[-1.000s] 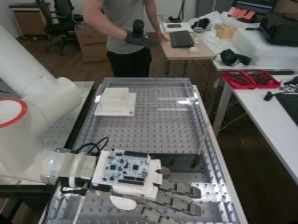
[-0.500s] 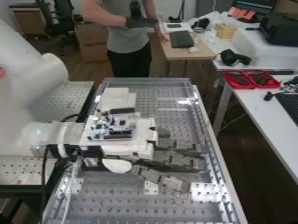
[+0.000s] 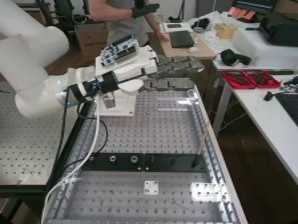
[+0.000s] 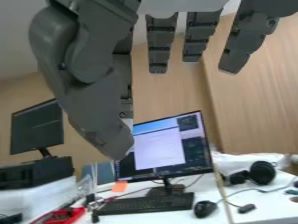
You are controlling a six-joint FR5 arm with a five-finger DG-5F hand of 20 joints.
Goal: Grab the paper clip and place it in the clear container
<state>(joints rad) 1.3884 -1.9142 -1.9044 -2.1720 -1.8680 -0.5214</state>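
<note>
The hand [image 3: 174, 66] is raised over the far end of the bench, its fingers straight and pointing to the right in the high view. In the wrist view the hand [image 4: 161, 42] hangs with spread fingers and thumb, holding nothing visible. Near the bench's near end lies a thin, thread-like thing [image 3: 179, 205]; I cannot tell if it is the paper clip. A bright, glossy square patch [image 3: 205, 192] sits behind it to the right; whether that is the clear container I cannot tell.
A black bar [image 3: 143, 162] with round fittings crosses the bench, and a thin stick [image 3: 202, 142] leans at its right end. A small white plate [image 3: 151, 187] lies in front. A white stepped block [image 3: 124, 107] stands under the arm; cables hang from the wrist.
The hand has risen from low over the near part of the bench and moved away to its far end, uncovering the black bar and the small white plate. Its fingers remain extended.
</note>
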